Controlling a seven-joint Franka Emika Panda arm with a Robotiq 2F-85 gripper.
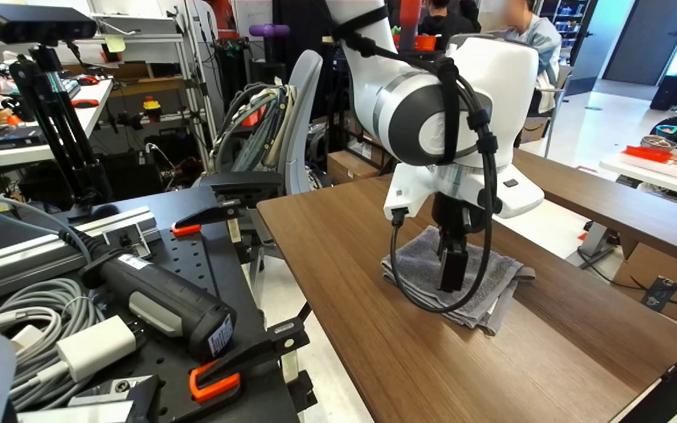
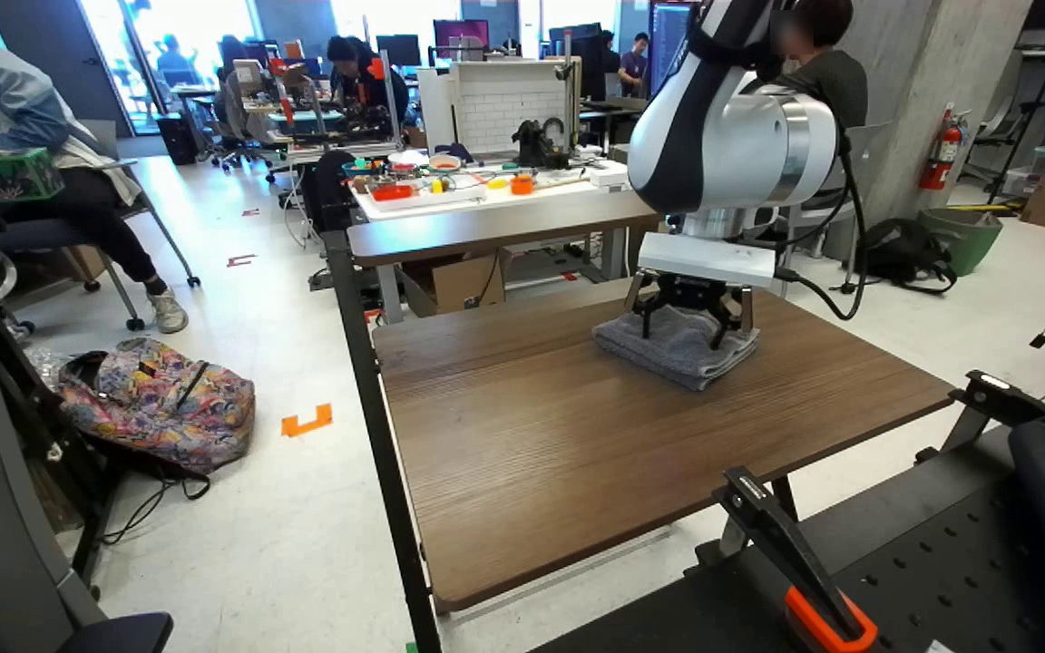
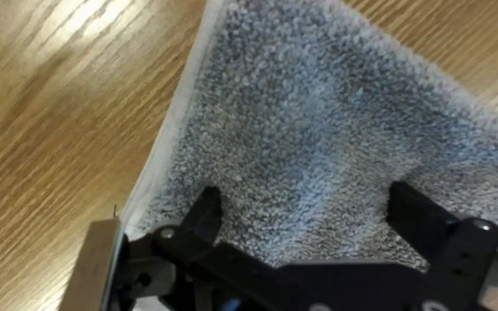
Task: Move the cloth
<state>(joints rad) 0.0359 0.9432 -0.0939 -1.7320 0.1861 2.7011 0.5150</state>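
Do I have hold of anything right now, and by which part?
Nothing is held: the jaws stand wide apart over the grey cloth, which lies on the brown table, unpinched.

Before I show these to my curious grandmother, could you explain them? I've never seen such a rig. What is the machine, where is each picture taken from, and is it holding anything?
The machine is a robot arm with jaws at its end. Two pictures are taken from outside the robot, from different places; the close-up is taken from its wrist, looking down past the jaws. On the brown table lies a grey folded cloth. The jaws stand well apart over it, with cloth showing between them, so nothing appears to be held; whether they touch the cloth is hard to tell. A black bench stands nearby, with a coiled grey cable on it.
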